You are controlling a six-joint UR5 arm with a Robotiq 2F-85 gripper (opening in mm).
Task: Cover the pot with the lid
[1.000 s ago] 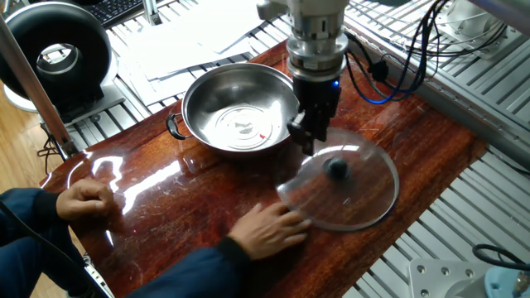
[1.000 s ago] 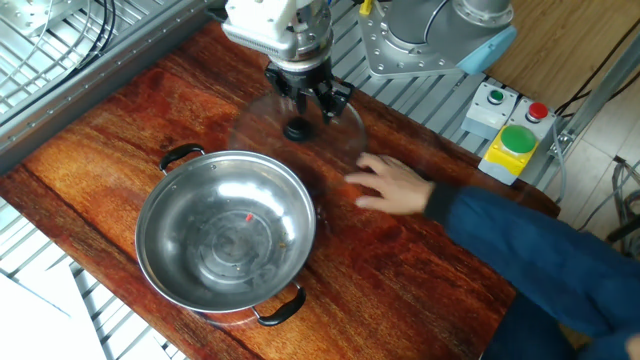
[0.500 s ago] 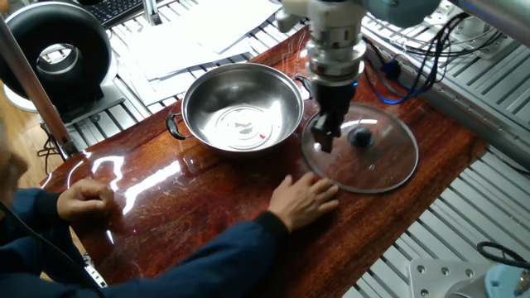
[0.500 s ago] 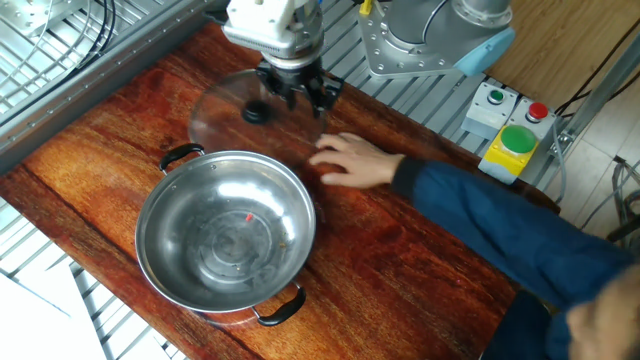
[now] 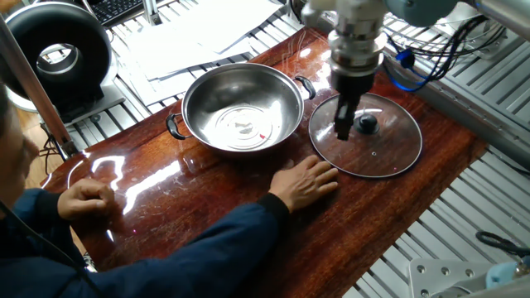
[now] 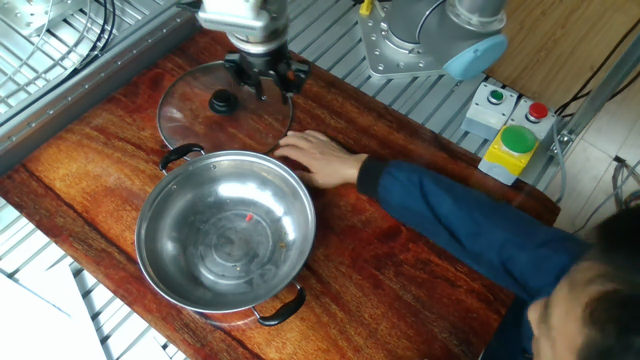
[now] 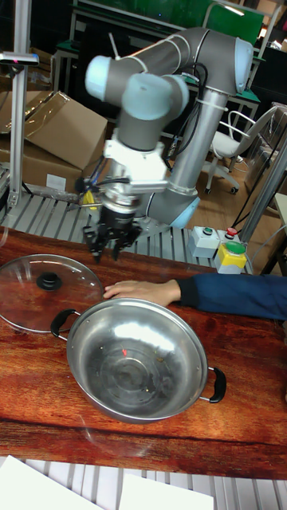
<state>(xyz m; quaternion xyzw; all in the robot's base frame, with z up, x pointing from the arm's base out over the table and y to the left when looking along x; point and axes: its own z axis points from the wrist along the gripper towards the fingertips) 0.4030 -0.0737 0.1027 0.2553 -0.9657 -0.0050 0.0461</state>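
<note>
The shiny steel pot (image 5: 243, 112) (image 6: 225, 235) (image 7: 135, 370) stands uncovered on the wooden table, a black loop handle on each side. Beside it the glass lid (image 5: 383, 155) (image 6: 195, 122) (image 7: 28, 307) lies flat on the table, its black knob up. My gripper (image 5: 342, 128) (image 6: 262, 82) (image 7: 108, 251) hangs low over the lid, next to the knob and not around it. Its fingers stand apart with nothing between them, so it is open.
A person in a blue sleeve rests a hand (image 5: 305, 184) (image 6: 320, 158) (image 7: 139, 291) on the table, right by the lid's edge and the pot. The other hand (image 5: 83, 199) lies near the table's left edge. A button box (image 6: 512, 128) sits behind.
The lid slid away from the person's hand and stayed flat on the table. My gripper moved the same way above it. The pot stayed put.
</note>
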